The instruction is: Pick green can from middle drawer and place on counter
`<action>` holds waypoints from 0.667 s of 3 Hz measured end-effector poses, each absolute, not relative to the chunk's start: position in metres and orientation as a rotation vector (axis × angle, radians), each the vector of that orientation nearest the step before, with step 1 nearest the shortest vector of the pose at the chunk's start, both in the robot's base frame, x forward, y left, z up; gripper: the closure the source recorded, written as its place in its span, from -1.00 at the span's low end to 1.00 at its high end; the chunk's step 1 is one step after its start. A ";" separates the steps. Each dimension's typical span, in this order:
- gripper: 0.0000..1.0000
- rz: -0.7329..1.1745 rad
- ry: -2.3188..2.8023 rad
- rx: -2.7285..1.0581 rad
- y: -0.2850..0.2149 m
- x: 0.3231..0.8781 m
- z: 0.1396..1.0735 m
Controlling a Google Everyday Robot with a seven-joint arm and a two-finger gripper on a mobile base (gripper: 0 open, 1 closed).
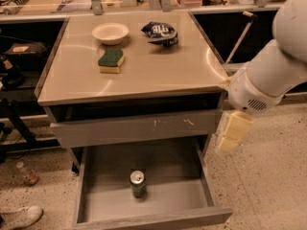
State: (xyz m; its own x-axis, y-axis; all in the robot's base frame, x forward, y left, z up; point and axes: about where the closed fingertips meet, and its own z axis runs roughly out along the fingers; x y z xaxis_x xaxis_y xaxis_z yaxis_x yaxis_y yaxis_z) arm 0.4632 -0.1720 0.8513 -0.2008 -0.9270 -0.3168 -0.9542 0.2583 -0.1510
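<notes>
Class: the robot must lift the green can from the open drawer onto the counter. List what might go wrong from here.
1. The gripper hangs beside the counter's right edge, right of the middle drawer's side wall; swinging in, it might strike that wall.
2. The green can stands upright; an off-centre approach may topple it.
3. The sponge, bowl and snack bag crowd the counter's rear; placing there risks bumping them.

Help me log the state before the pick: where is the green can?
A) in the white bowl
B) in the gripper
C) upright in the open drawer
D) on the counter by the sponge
C: the green can stands upright on the middle drawer floor; the gripper hangs beside the cabinet, apart from it.
</notes>
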 end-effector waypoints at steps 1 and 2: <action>-1.00 0.252 2.259 -1.700 -0.153 0.466 0.786; -1.00 0.264 2.268 -1.697 -0.153 0.466 0.780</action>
